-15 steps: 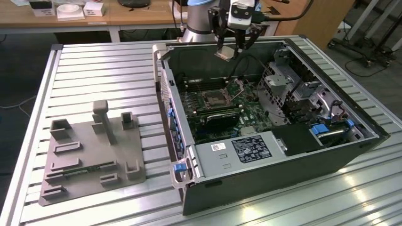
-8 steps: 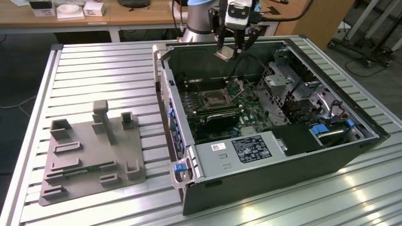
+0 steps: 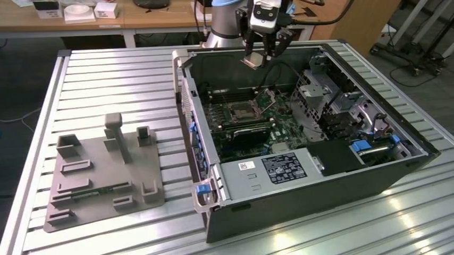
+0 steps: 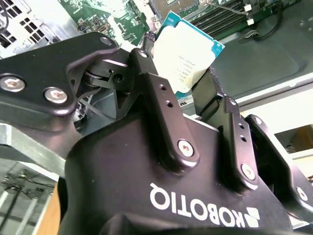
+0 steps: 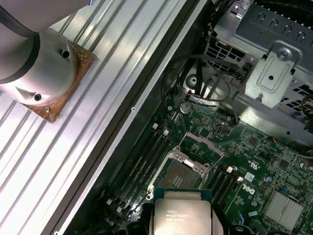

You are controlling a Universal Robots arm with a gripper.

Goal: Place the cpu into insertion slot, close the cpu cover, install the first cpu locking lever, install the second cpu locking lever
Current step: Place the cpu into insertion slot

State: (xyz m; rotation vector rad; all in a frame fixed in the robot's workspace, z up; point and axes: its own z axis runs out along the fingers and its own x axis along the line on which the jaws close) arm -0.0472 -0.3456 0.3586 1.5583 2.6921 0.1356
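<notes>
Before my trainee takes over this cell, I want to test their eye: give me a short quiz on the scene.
1. True or false: the cpu already sits in the insertion slot.
2. What does the gripper hold? A nothing, B the cpu, C a cable.
3. Fill in: the grey fixture plate lies to the exterior view's ____ of the computer case.
Key: 1 false; 2 B; 3 left.

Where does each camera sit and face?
Exterior view: off the arm, looking down on the open black computer case; the arm's gripper hangs above it.
Second wrist view: behind the gripper, along its black fingers to the silvery square cpu.
First wrist view: looking down on the silver-rimmed insertion slot; arm base shows.
Both wrist views share the cpu.
</notes>
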